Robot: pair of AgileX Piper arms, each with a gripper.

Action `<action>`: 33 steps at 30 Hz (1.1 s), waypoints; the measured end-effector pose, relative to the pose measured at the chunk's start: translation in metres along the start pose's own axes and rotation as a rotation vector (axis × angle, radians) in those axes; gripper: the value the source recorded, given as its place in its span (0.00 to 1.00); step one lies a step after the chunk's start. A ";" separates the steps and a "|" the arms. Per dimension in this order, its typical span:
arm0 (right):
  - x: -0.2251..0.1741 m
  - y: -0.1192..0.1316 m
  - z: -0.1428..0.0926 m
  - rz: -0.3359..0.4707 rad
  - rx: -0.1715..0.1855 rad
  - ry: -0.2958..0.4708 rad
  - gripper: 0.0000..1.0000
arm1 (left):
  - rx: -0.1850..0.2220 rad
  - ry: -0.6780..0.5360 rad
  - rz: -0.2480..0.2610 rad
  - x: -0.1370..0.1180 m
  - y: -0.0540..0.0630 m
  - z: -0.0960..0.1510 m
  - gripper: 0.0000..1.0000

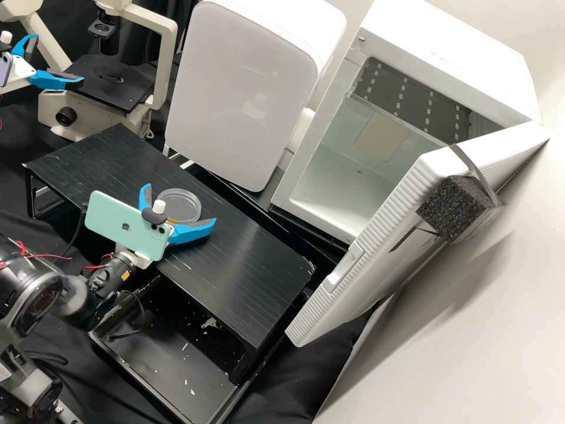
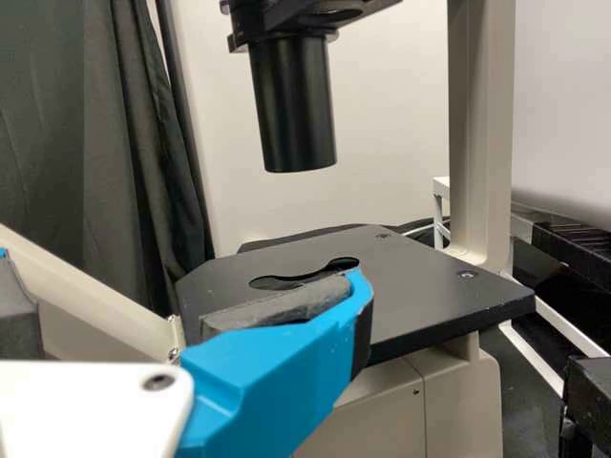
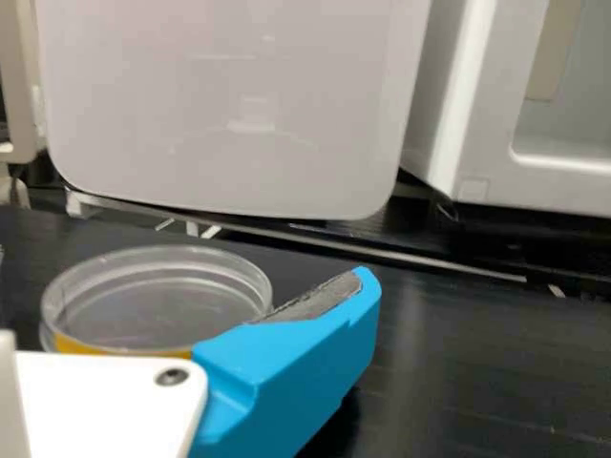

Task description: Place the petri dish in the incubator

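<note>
My right gripper [image 1: 179, 205] stands open low over the black raised table, its fingers spread on either side of the clear petri dish [image 1: 183, 201]. The round dish lies flat on the tabletop with yellow at its lower edge. From the right wrist view, my right gripper [image 3: 183, 271] has one blue finger close beside the rim of the petri dish [image 3: 158, 301]. The white incubator [image 1: 329, 182] has its door swung wide, showing a pale interior. Beside the microscope stage, my left gripper [image 1: 57, 60] is open and holds nothing; in the left wrist view, my left gripper [image 2: 181, 277] faces that stage.
The black raised table [image 1: 247, 259] has a tray [image 1: 176, 359] under its near side. A white rounded appliance [image 1: 235, 88] stands behind it, left of the incubator. The open door [image 1: 376, 247] juts toward the table's right end. The microscope stage [image 2: 430, 296] is at the back left.
</note>
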 end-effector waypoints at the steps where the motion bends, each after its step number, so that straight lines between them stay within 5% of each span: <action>1: 0.001 0.000 0.001 -0.001 0.000 -0.004 1.00 | 0.000 0.000 0.000 0.000 0.000 0.000 1.00; 19: 0.003 -0.006 0.004 -0.023 0.003 -0.014 1.00 | 0.000 0.000 0.000 0.000 0.000 0.000 1.00; 20: 0.004 -0.006 0.004 -0.022 0.003 -0.012 0.00 | 0.000 0.000 0.000 0.000 0.000 0.000 1.00; 33: 0.004 -0.009 0.003 -0.037 0.004 -0.005 0.00 | 0.000 0.000 0.000 0.000 0.000 0.000 1.00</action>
